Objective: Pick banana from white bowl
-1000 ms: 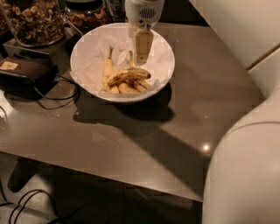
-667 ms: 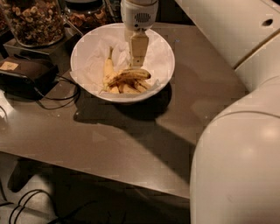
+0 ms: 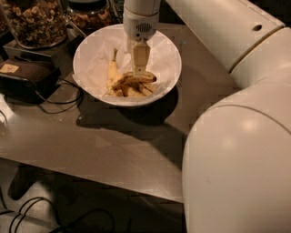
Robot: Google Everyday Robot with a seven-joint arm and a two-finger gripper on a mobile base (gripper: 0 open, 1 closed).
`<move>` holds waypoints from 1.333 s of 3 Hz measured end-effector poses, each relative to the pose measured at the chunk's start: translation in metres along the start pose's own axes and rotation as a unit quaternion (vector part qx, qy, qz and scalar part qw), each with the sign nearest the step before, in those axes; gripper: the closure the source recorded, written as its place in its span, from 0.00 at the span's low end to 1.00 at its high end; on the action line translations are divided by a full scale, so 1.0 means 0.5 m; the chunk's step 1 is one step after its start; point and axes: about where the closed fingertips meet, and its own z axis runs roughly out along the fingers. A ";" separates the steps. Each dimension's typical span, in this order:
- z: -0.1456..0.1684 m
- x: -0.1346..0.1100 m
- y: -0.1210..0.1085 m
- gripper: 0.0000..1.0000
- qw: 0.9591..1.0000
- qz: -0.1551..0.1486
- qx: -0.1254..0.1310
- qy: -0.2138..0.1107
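Note:
The white bowl (image 3: 93, 59) stands at the back of the dark table, lined with crinkled white paper. Several bananas lie in it. The brown-speckled banana (image 3: 129, 81) lies across the middle with its dark end pointing right. A paler banana (image 3: 112, 70) lies to its left. My gripper (image 3: 140, 69) hangs straight down from the white wrist into the bowl, and its tip is right at the top of the speckled banana.
Two glass jars of nuts (image 3: 32, 20) (image 3: 91, 13) stand behind the bowl at the left. A black device (image 3: 27, 77) with cables sits left of the bowl. My large white arm (image 3: 236, 154) fills the right side. The table's front edge (image 3: 91, 175) runs across below.
The gripper has shifted slightly left and lower towards the speckled banana. The arm's white body has swung in and now covers more of the right side.

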 end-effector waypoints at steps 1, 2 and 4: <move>0.018 -0.004 -0.001 0.38 1.000 0.001 -0.011 -0.007; 0.033 -0.010 0.001 0.41 1.000 0.001 -0.020 -0.015; 0.065 -0.028 0.019 0.47 0.998 0.002 -0.045 -0.041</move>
